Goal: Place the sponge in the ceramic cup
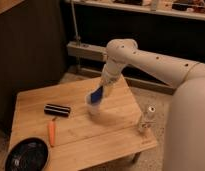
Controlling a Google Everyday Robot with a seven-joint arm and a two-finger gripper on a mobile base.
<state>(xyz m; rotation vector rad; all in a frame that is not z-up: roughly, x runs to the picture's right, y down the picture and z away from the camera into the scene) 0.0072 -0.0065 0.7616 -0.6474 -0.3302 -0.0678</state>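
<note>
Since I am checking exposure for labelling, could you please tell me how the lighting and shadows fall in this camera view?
Camera view: warm light falls evenly on the wooden table, without glare; the backdrop is dark; the black plate nearly merges with the shadowed lower-left corner; the blue sponge, gripped in the end effector above the table's middle, stands out clearly.

You are looking at a dim, warm-toned scene: light falls from above onto the wooden table [121, 135] and the pale arm [146, 60], while the wall and shelving behind sink into near black. You get no hard glare, only a mild sheen along the arm's shell, and deep shadow on the floor left of the table. The gripper [100, 92], clamped on the blue sponge [97, 94] above the table's middle, shows as a pale smear against the wood
</note>
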